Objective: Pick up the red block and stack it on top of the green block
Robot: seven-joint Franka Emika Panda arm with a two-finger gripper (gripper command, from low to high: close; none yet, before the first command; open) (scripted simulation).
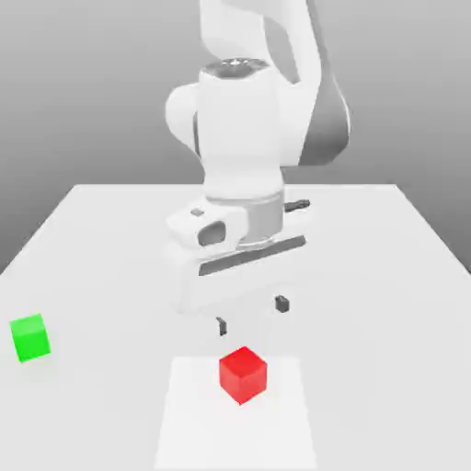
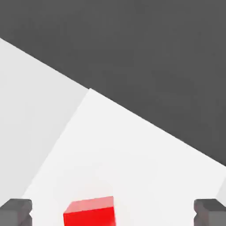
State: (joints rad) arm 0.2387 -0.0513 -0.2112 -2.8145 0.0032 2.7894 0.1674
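The red block (image 1: 243,373) sits on a lighter white patch (image 1: 193,423) near the front of the table. My gripper (image 1: 251,315) hovers just above and behind it, open, its two dark fingertips (image 1: 221,326) spread wide with nothing between them. In the hand view the red block (image 2: 90,212) lies between the two fingertips (image 2: 16,211), nearer one of them and below them. The green block (image 1: 30,337) rests on the table at the exterior view's far left, well apart from the red one.
The white table (image 1: 386,276) stretches wide around the arm, its edges dropping off to grey floor (image 2: 154,53). The white arm (image 1: 244,129) rises behind the gripper.
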